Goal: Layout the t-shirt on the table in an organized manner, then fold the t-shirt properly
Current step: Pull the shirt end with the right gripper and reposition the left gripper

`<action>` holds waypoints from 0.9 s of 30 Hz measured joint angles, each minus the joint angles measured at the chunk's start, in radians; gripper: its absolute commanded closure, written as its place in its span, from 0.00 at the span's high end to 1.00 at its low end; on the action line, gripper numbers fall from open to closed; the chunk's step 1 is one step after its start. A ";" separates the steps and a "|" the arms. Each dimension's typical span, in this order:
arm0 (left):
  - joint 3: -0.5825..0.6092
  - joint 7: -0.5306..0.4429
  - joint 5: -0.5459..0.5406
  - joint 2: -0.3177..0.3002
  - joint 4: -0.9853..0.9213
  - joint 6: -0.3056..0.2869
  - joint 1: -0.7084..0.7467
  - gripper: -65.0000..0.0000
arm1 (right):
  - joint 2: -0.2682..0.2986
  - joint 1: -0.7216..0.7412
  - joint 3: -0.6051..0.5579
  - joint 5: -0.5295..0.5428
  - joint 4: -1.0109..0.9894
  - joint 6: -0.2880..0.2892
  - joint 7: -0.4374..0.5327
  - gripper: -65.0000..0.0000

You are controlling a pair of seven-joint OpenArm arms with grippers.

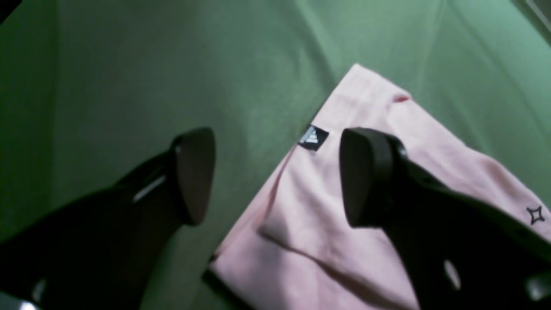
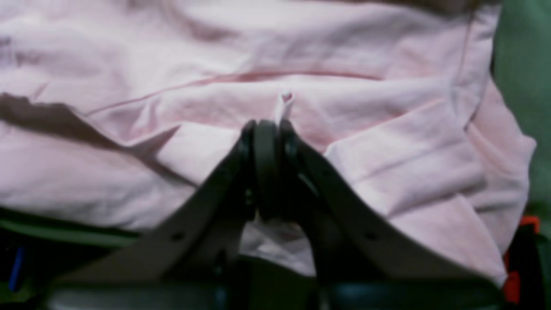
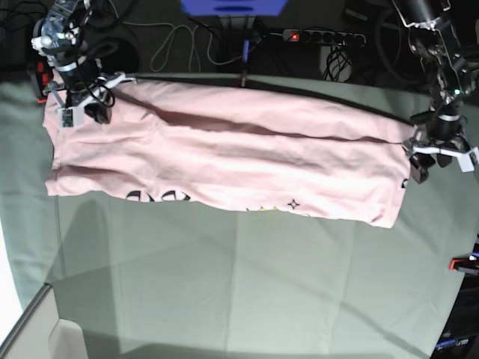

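Note:
The pale pink t-shirt (image 3: 224,161) lies as a long band across the far half of the table (image 3: 224,284), black lettering peeking from under its near edge. In the base view my right gripper (image 3: 97,112) sits at the shirt's far left corner. The right wrist view shows that gripper (image 2: 269,129) shut on a pinch of pink t-shirt (image 2: 344,129). My left gripper (image 3: 417,170) hovers at the shirt's right end. It stands open (image 1: 280,176) over the t-shirt (image 1: 310,206), one finger above the cloth beside a black label (image 1: 313,137) and the other above the table (image 1: 129,64).
Red clamps (image 3: 39,78) (image 3: 460,263) grip the table's left and right edges. Cables and a power strip (image 3: 322,36) lie beyond the far edge. A small black star mark (image 3: 294,203) shows near the shirt's near hem.

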 measured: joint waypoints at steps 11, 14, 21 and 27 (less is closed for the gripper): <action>0.009 0.001 0.000 0.009 -0.001 0.000 -0.019 0.84 | -0.001 -0.052 0.007 -0.001 0.006 0.000 -0.001 0.29; 0.019 0.000 0.004 0.008 -0.033 -0.002 -0.049 0.84 | -0.007 -0.052 0.027 0.001 0.006 0.000 0.000 0.39; 0.075 0.000 0.011 -0.007 -0.166 0.000 -0.092 0.83 | -0.005 -0.051 0.037 0.000 0.006 0.000 0.000 0.42; 0.161 -0.023 0.004 -0.035 -0.261 -0.005 -0.138 0.83 | -0.005 -0.050 0.036 0.000 0.006 0.000 0.000 0.42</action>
